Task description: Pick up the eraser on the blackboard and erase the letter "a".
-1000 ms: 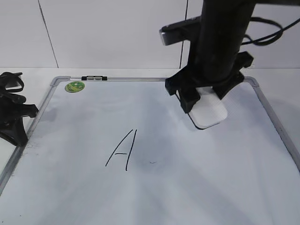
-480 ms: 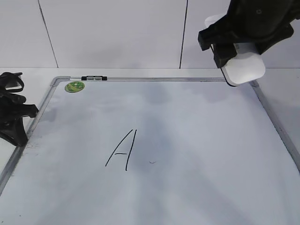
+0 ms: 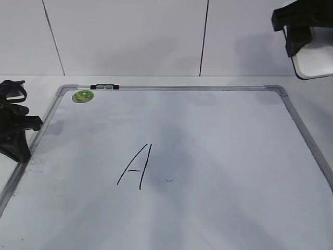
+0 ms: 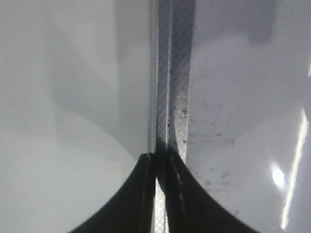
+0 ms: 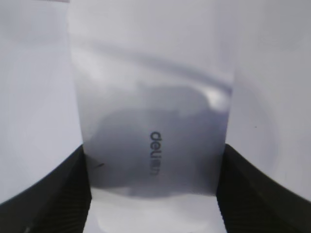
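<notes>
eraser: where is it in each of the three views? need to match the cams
Exterior: eraser at the top right edge, off the blackboard, held by the right end effector.
Left wrist: not in it; only the board's frame shows.
Right wrist: fills the centre, between the fingers.
Shared landmark: the eraser itself.

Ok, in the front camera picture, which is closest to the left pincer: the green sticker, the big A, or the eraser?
From the left pincer:
1. Green sticker, top-left corner of the board.
2. Big A, middle.
3. Eraser, far right, held up by the right pincer.
</notes>
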Action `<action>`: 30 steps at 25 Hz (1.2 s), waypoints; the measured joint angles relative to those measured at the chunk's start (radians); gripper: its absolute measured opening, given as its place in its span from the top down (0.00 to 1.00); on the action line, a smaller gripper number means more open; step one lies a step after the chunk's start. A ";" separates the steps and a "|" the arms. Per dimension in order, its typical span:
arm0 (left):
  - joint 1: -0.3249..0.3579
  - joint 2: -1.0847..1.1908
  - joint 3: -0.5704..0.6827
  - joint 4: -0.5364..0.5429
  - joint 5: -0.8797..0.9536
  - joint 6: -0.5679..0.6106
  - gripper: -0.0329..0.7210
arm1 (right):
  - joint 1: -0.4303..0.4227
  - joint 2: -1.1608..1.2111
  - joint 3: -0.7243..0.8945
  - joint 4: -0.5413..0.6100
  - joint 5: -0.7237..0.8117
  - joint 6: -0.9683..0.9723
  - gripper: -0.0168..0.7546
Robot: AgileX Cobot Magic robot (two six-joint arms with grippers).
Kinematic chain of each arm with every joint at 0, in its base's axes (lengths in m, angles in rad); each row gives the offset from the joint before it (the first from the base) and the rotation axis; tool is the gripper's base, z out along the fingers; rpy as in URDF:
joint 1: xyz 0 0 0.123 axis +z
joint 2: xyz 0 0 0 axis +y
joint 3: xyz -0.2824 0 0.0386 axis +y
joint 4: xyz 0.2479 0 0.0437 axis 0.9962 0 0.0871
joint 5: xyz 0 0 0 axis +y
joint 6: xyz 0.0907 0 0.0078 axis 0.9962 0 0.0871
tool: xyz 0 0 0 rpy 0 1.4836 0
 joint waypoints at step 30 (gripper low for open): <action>0.000 0.000 0.000 -0.016 0.000 0.000 0.91 | -0.269 0.219 0.064 0.309 -0.002 -0.226 0.26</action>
